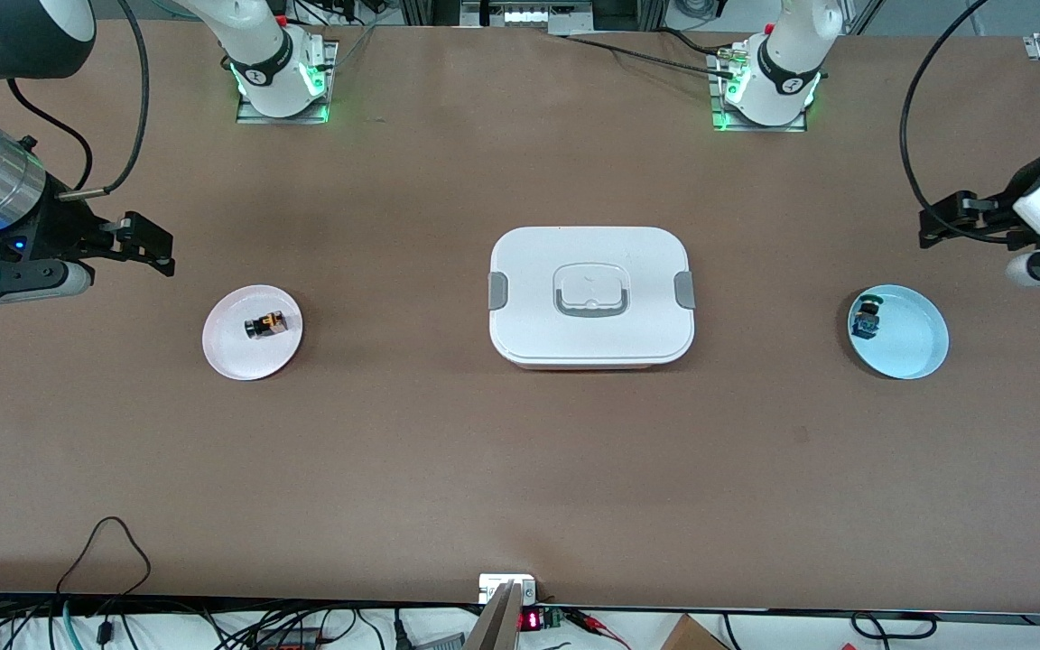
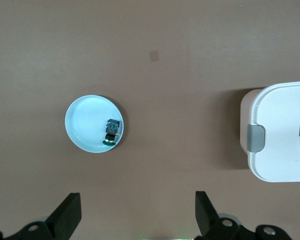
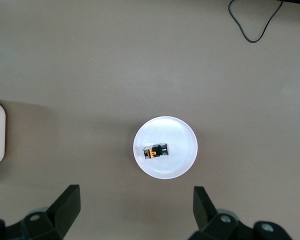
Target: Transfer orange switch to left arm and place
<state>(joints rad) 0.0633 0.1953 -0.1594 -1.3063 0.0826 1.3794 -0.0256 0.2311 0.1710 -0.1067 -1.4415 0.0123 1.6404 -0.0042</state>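
- Tiny black cylindrical orange switch (image 1: 265,325) lay on a round white plastic plate (image 1: 233,354) toward the right arm's end of the table.
- Large white lidded box (image 1: 590,295) sat mid-table.
- Right gripper (image 3: 135,210) hung above the table beside that plate, fingers spread wide, empty.
- Left gripper (image 2: 138,217) hung near a light-blue round plate (image 1: 913,348), spread wide, empty.

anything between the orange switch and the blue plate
Yes: the box sits mid-table between the orange switch on the pink plate and the blue plate. Both grippers are open and up off the table.
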